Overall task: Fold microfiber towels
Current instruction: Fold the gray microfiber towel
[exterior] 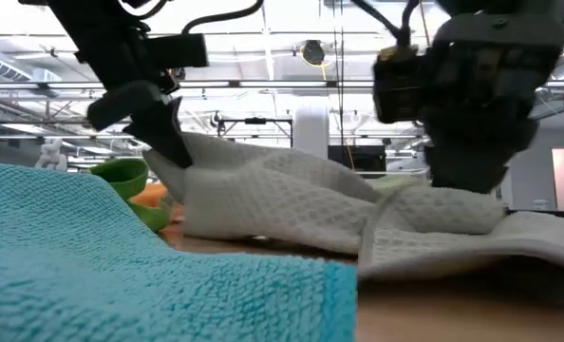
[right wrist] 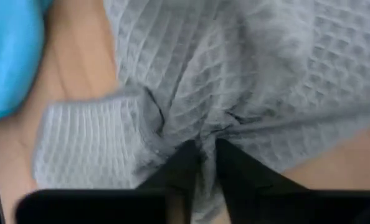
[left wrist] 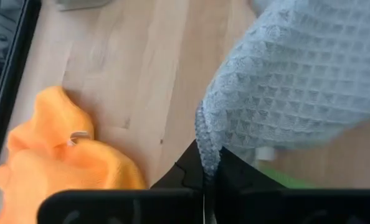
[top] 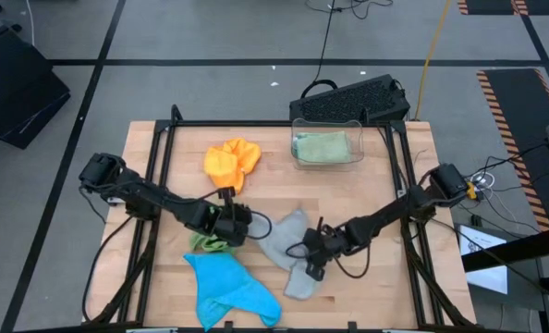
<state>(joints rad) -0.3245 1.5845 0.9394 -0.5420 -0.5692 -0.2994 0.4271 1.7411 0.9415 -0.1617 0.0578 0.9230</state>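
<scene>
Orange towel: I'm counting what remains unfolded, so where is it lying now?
In the high view the orange towel lies crumpled on the table's far left-centre, left of the clear bin and beyond the left claw.

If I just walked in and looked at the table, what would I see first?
First you'd see both robot arms pinching the grey towel in the middle of the table: the left gripper holds one edge, the right gripper grabs a bunch of it. Next, the bright colours: a blue towel at the front edge and an orange towel farther back. A pale green towel lies in a clear bin at the back.
</scene>
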